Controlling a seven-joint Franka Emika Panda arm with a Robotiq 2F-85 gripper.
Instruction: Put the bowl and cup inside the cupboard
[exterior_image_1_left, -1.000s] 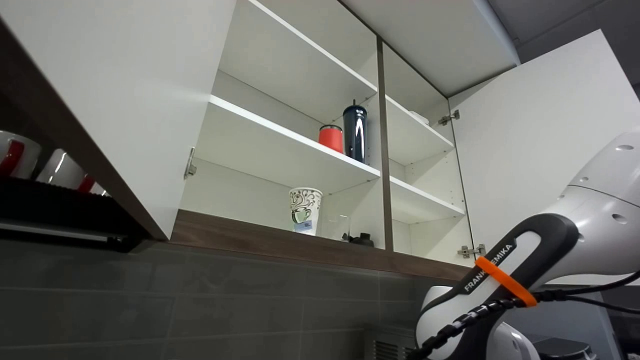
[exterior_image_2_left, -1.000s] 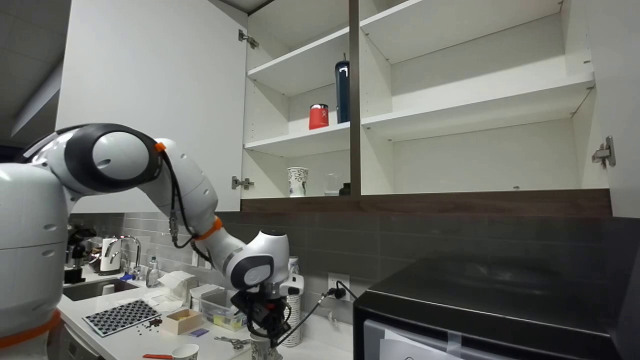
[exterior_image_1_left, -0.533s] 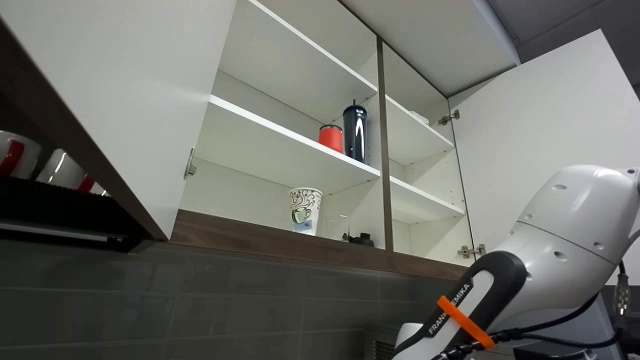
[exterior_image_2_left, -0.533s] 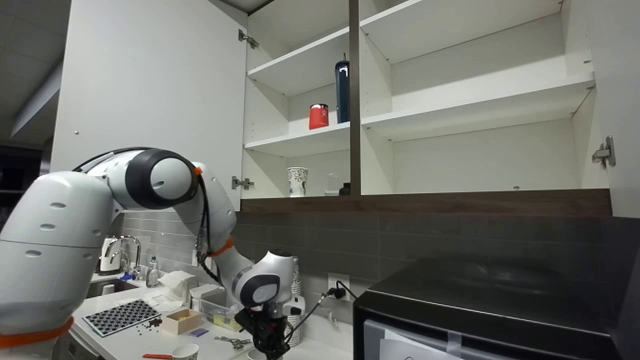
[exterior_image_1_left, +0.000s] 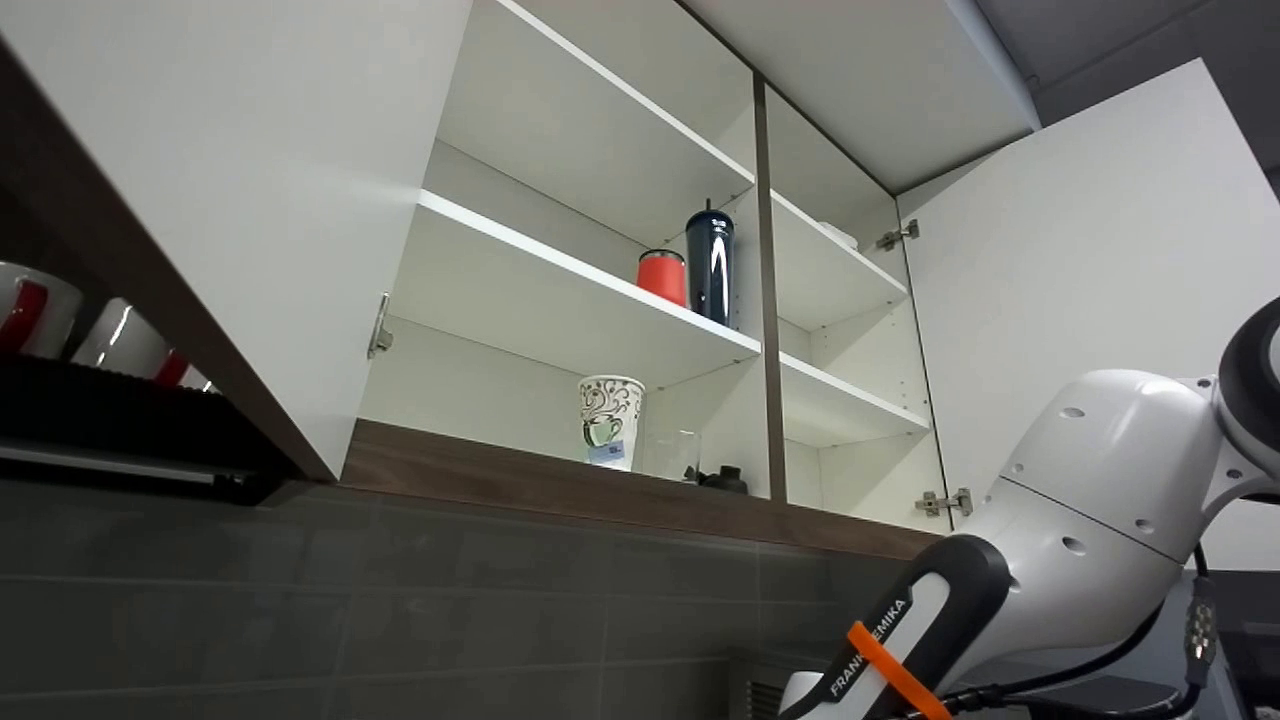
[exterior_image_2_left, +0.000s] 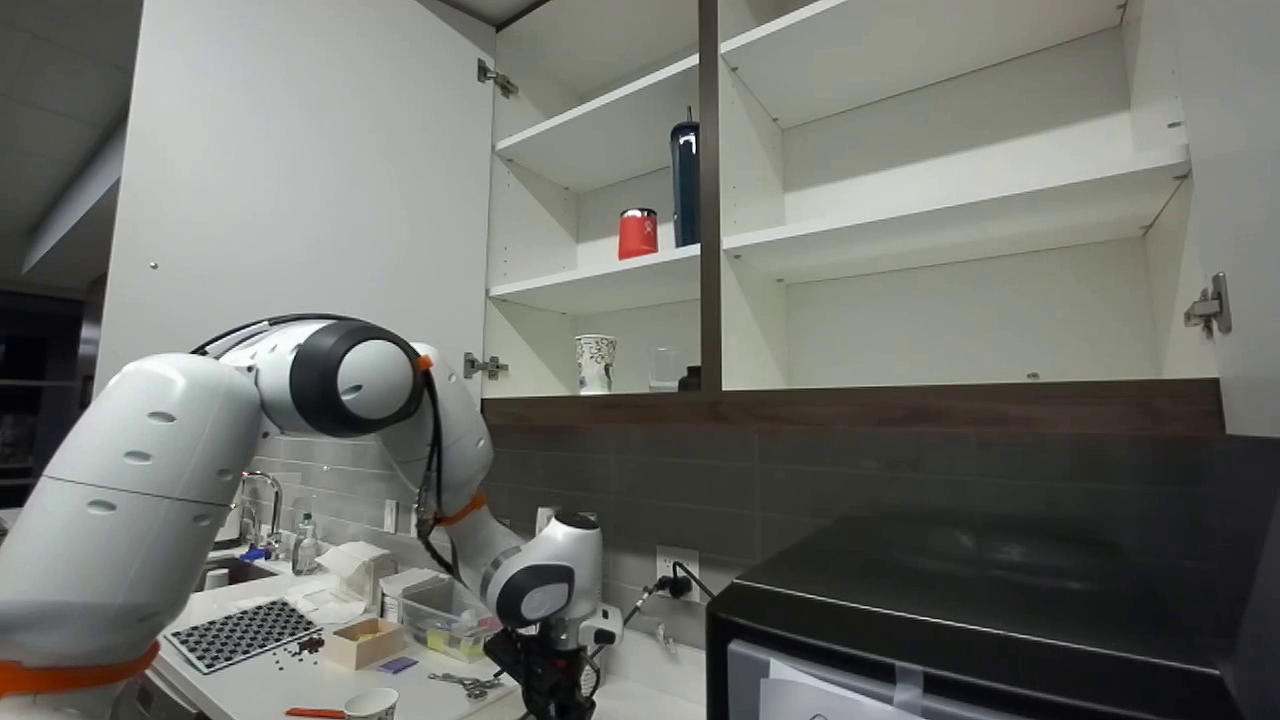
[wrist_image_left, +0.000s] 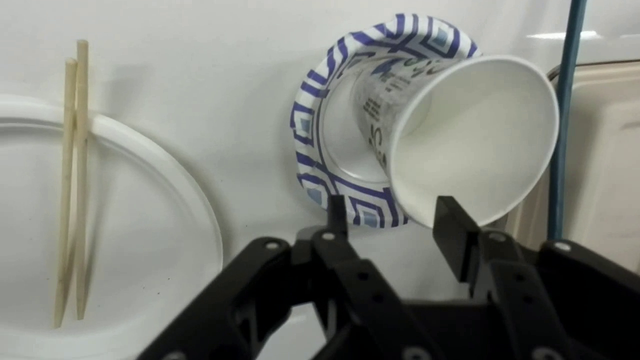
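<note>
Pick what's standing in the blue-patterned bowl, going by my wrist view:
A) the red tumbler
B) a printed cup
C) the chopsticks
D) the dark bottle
B: the printed cup has its lower end within the patterned rim of the bowl.

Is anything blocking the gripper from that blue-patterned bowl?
Partly: in the wrist view, a paper cup sits in the bowl, hiding much of its right side. The left rim looks free for the gripper.
</note>
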